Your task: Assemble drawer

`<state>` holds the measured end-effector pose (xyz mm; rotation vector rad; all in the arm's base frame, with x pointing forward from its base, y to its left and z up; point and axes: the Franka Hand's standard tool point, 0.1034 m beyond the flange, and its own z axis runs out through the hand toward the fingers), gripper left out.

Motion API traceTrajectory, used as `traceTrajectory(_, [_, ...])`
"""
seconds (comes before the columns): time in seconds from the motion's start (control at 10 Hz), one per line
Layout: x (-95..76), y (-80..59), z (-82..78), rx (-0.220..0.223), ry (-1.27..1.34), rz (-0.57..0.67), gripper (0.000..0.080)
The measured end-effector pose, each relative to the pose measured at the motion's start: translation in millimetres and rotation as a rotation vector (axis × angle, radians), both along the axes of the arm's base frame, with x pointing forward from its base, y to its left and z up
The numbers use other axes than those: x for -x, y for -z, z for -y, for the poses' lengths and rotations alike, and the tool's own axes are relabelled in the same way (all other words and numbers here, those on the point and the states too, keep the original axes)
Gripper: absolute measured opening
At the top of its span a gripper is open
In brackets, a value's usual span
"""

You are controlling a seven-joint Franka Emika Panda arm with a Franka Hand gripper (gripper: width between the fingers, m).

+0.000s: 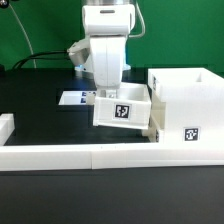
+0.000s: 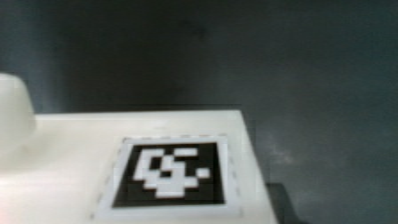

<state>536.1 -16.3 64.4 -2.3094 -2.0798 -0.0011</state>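
White border wall [image 1: 100,157] fronts black table [image 1: 40,100].

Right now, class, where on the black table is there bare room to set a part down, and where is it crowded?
Bare black table lies between the flat marker board and the long low white border wall. It is crowded on the exterior view's right: the shallow white tagged tray under the gripper sits close against the tall white open box.

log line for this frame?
step: drawer assembly | gripper: over tray, fingers hidden | tray: tilted, beside open box | marker board: behind
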Motion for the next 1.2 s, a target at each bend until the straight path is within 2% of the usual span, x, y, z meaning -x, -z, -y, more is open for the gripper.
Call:
traceTrajectory(0.3, [0.5,0.4,-0.8,-0.001,-0.009,-0.001,0.0042])
traceTrajectory(0.6, [-4.1,0.5,-1.4,-0.003,-0.006,0.049,0.0042])
traceTrajectory(1.0, [-1.6,1.7,-11.5,-0.004,-0.027,0.040,0.0042])
traceTrajectory(1.2, [-1.3,2.0,-10.0,-0.003,-0.024,0.039,0.0042])
